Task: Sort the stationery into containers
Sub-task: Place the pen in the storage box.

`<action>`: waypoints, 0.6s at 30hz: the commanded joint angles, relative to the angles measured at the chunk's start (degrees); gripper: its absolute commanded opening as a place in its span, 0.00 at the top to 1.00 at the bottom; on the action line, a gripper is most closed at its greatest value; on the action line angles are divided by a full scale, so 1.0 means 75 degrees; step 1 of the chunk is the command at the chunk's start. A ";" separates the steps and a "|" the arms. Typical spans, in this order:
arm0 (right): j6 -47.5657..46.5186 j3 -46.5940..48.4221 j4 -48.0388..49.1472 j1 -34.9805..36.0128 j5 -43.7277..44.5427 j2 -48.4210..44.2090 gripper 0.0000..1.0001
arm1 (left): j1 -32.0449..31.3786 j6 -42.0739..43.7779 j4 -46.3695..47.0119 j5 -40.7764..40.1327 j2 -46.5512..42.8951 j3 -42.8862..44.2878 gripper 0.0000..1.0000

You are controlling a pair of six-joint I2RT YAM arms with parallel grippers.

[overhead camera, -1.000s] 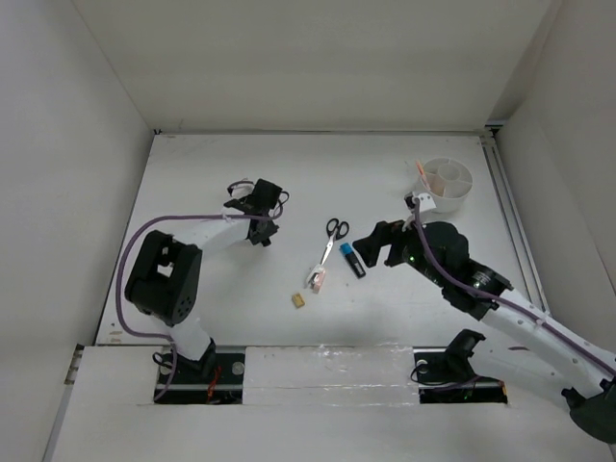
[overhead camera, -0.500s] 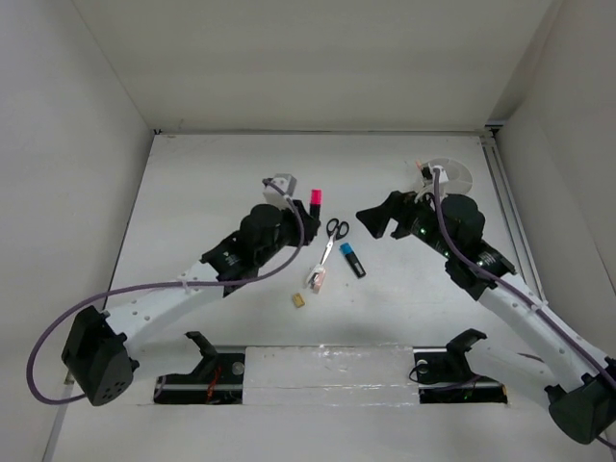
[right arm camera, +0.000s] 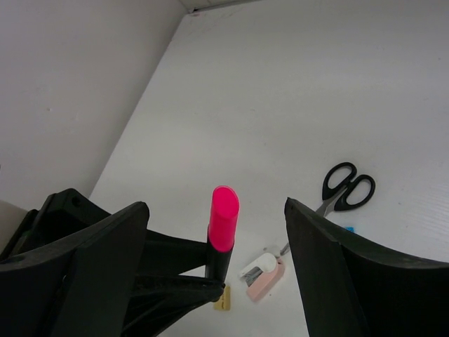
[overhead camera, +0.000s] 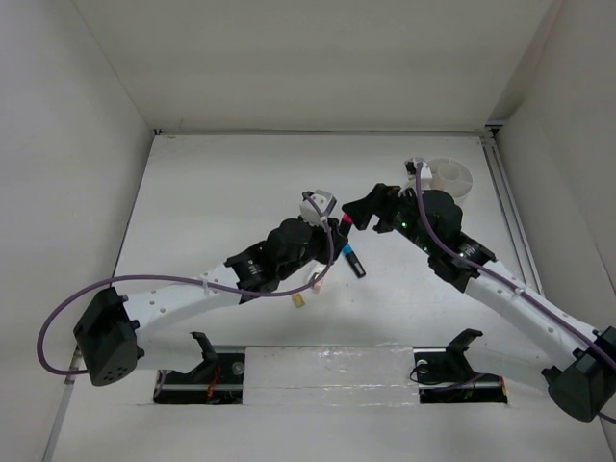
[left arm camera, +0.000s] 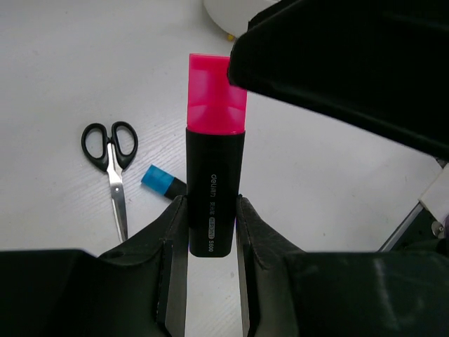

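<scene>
My left gripper (overhead camera: 332, 229) is shut on the black body of a pink-capped marker (overhead camera: 344, 224), held upright above the middle of the table. The left wrist view shows both fingers (left arm camera: 172, 232) pressed on the marker (left arm camera: 214, 175). My right gripper (overhead camera: 358, 214) is open, its wide jaws standing either side of the pink cap (right arm camera: 223, 219) without touching it. Below lie the black-handled scissors (left arm camera: 110, 151), a blue-capped marker (overhead camera: 352, 260), a small pink-and-white item (right arm camera: 263, 274) and a tiny yellow eraser (overhead camera: 299, 300). The white tub (overhead camera: 469, 173) stands at the far right, partly behind the right arm.
White walls close the table in on the left, back and right. The two arms meet over the table's centre, right above the loose items. A metal rail (overhead camera: 510, 221) runs along the table's right edge.
The left arm has swung out and to the right, carrying the pink-capped marker up to the right gripper. The right gripper has moved up and left to meet it, its jaws narrowing slightly.
</scene>
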 commanded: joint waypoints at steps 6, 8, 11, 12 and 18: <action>0.0379 -0.0273 0.0928 0.0150 -0.0220 0.0221 0.27 | -0.0001 0.0169 0.0687 -0.0046 -0.0090 0.0425 1.00; 0.0379 -0.0274 0.0997 0.0150 -0.0292 0.0304 0.30 | -0.0001 0.0169 0.0687 0.0024 -0.0020 0.0425 1.00; 0.0379 -0.0274 0.0998 0.0150 -0.0374 0.0444 0.33 | -0.0001 0.0169 0.0757 0.0024 -0.0019 0.0425 1.00; 0.0379 -0.0274 0.0998 0.0150 -0.0374 0.0445 0.33 | -0.0001 0.0169 0.0758 0.0024 -0.0089 0.0425 1.00; 0.0449 -0.0274 0.1303 0.0150 -0.0608 0.0678 1.00 | -0.0001 0.0240 0.0758 0.0281 -0.0090 0.0425 1.00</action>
